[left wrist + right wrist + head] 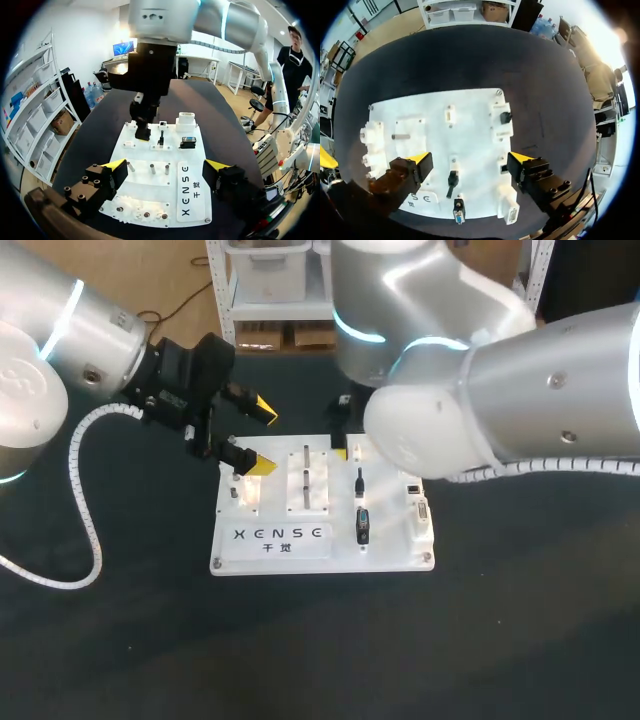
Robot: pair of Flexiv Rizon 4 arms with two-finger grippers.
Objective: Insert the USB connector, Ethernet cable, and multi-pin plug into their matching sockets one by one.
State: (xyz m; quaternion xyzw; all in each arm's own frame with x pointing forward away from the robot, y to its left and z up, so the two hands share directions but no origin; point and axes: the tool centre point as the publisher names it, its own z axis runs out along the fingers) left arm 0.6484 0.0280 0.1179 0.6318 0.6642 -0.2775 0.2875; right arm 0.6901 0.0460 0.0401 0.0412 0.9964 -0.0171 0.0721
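In the head view, the left gripper (260, 437) hangs spread open over the far left corner of the white board (300, 552), and the multi-pin plug (362, 525) lies loose near the board's right side. The left wrist view shows the same fingers wide apart above the board. In the right wrist view, the right gripper (470, 159) gapes empty, with the plug on the board beneath it.

We are in a robotics lab, to judge by the bench before us. Our left arm (60, 330) and right arm (520, 390), both silver machine arms with cable sheaths, come in over a dark table (120, 640). On it lies a white test board (345, 558) fitted with metal pegs (153, 169), small gears (135, 214) and socket blocks (502, 120).
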